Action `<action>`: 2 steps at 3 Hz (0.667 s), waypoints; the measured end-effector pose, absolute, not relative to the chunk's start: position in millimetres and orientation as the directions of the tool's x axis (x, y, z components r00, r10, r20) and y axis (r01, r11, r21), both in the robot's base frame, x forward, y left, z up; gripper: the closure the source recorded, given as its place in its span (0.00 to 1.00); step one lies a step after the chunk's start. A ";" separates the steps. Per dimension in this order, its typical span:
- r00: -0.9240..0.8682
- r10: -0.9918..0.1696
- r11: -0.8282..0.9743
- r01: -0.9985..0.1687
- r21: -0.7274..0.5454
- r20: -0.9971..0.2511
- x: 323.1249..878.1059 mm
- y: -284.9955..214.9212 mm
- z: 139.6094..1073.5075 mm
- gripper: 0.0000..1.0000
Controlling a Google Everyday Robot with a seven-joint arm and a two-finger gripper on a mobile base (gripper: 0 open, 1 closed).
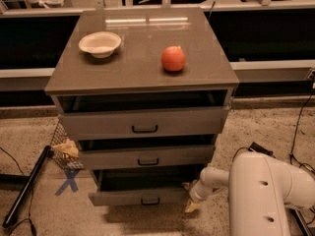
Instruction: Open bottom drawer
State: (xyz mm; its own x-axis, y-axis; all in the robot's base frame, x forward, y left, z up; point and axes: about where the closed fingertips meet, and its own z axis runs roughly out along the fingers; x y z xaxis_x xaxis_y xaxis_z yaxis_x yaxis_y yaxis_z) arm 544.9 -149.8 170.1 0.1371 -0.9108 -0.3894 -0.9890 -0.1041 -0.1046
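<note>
cabinet point(142, 70): three drawers, each partly out
arm point(261, 191): white, low, right of cabinet
bottom drawer point(120, 196): lowest, at floor level, pulled out
gripper point(193, 203): beside bottom drawer's right front end; grip state: can't tell
apple point(173, 59): on cabinet top

The grey-brown cabinet top point(142, 70) is smooth and glossy, mirroring strips of light near its back edge. The narrow grey-brown bottom drawer point(123, 197) has a matt, laminate-like front with a small black bar handle point(150, 201) of dull finish. The shallow off-white bowl point(100, 44) looks matt, paper or plastic. The round orange-red fruit point(173, 59) has a smooth skin with a faint sheen. The white robot arm point(261, 191) wears a smooth, satin plastic shell; its pale gripper point(191, 199), beside the drawer's right end, looks matt. The speckled floor point(275, 127) appears rough and grainy.
</note>
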 end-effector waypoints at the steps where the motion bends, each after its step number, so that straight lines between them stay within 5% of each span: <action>1: 0.101 -0.884 -0.114 -0.993 0.003 -0.456 507.6 -153.2 170.8 0.31; 2: 0.036 -0.832 -0.062 -0.998 0.027 -0.554 480.4 -176.1 180.9 0.31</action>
